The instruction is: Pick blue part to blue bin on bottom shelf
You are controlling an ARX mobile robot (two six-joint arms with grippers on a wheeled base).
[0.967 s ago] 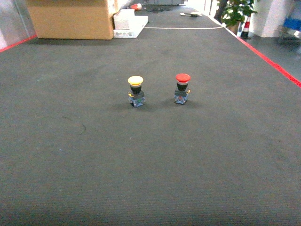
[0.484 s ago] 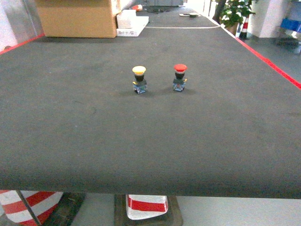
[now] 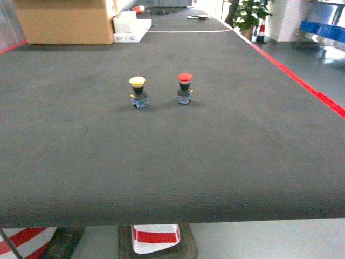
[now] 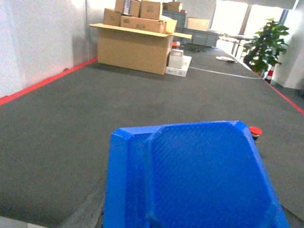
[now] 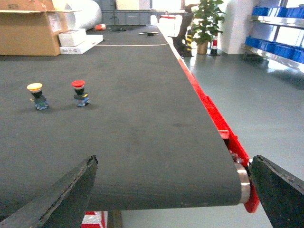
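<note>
- Head view pulled back and swung right: surface [image 3: 226,162] front edge now showing, yellow button [image 3: 137,90] and red button [image 3: 184,87] shifted left.
- Left fingers hidden behind blue part [image 4: 194,175]; presumably clamped on it, cannot tell.
- Right fingers [image 5: 278,187] apart, empty.
- Likely turning toward the shelf.

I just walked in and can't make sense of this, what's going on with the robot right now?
The left wrist view is filled by a blue plastic piece, apparently held at the left gripper, though its fingers are hidden. The right gripper is open and empty above the near edge of the dark belt. A yellow-capped push-button and a red-capped push-button stand untouched side by side on the belt. No bin or shelf is clearly identifiable as the target.
</note>
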